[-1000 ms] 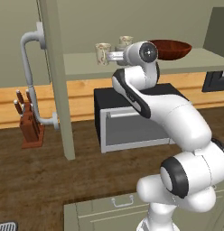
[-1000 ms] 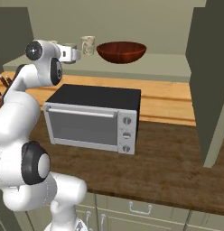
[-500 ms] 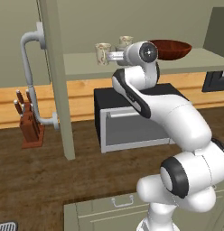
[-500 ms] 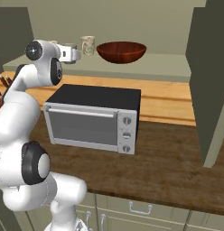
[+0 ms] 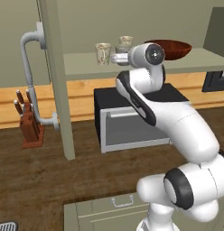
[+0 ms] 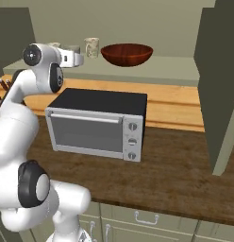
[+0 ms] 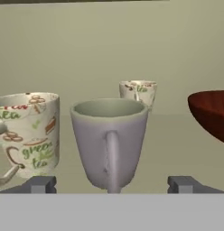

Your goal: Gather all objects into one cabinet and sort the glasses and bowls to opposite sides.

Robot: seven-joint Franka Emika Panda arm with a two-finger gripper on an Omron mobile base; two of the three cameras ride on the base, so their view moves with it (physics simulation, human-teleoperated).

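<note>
Grey mug (image 7: 109,142) upright between spread fingertips (image 7: 39,184), seemingly untouched, cabinet shelf (image 7: 177,149)

- Toaster oven (image 6: 97,124), black top, silver front w/ 3 knobs at its right, on wood counter (image 6: 185,160);
- knife block (image 5: 30,127) w/ red-handled knives, left on counter;
- base cabinets w/ drawers (image 6: 147,222) below, metal pulls
</note>
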